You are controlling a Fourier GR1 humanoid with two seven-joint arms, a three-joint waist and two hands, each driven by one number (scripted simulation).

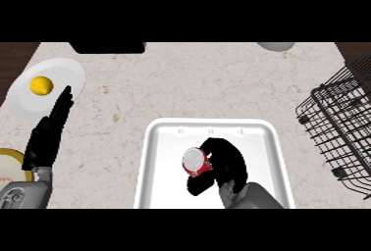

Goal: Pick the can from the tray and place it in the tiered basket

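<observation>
A red can with a silver top (194, 161) stands in the white tray (163, 162) at the counter's near edge. My right hand (226, 164) is curled round the can from its right side, thumb below it and fingers above, hiding most of the red body. The black wire tiered basket (340, 125) stands at the right edge of the counter, well apart from the tray. My left hand (49, 135) rests open at the left, fingers pointing up toward a white plate.
A white plate (62, 78) holding a yellow lemon (41, 85) lies at the far left. A yellow-rimmed dish (9, 159) shows at the left edge. A dark object (109, 47) and a grey bowl (277, 46) sit along the back.
</observation>
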